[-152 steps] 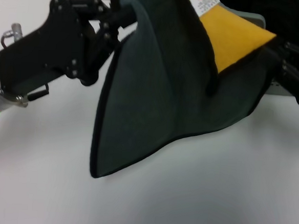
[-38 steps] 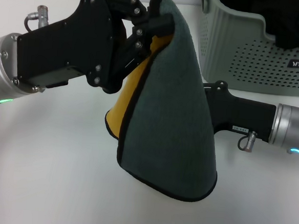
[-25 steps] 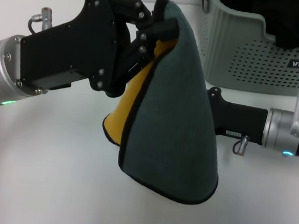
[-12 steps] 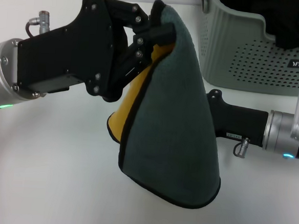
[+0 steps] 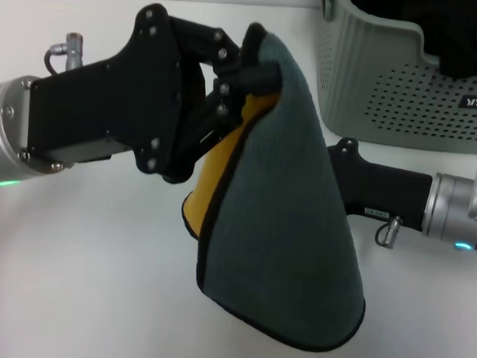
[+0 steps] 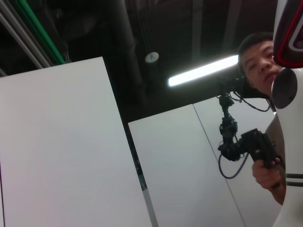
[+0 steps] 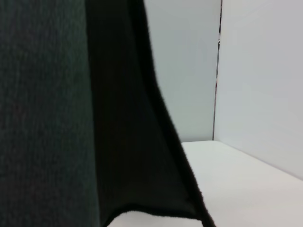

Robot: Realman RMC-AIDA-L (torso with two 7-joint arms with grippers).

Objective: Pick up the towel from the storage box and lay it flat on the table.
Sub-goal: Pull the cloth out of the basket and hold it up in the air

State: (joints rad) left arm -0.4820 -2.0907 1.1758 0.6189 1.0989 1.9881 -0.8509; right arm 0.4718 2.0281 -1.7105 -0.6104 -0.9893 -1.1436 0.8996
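Behind the hanging cloth, at the far right of the large white smooth table [image 5: 76, 282], stands the grey-green plastic storage box [image 5: 392, 83] with ribbed walls, a perforated side and a small black label; something dark lies inside it, too dim to identify. The towel, a soft cloth with a dark grey-green face, a yellow face and black piped edge [image 5: 288, 232], hangs in front of the box's near-left corner and screens the forward end of the right arm.

The left gripper [image 5: 251, 61], a black linkage hand on a silver-cuffed arm reaching in from the left, is raised above the table and pinches the towel's top edge between closed fingers. The right gripper is hidden behind the cloth; only its black body and silver wrist show, stretched low and level from the right, and whether its fingers are open or closed cannot be told. The right wrist view shows the grey-green towel surface and its dark edge close before the camera, with the table beyond.

The towel hangs clear of the table, its long axis roughly vertical, top pinched narrow, bottom hem flaring into a rounded curve towards the viewer. The grey-green face is outward and the yellow face shows along the left fold.
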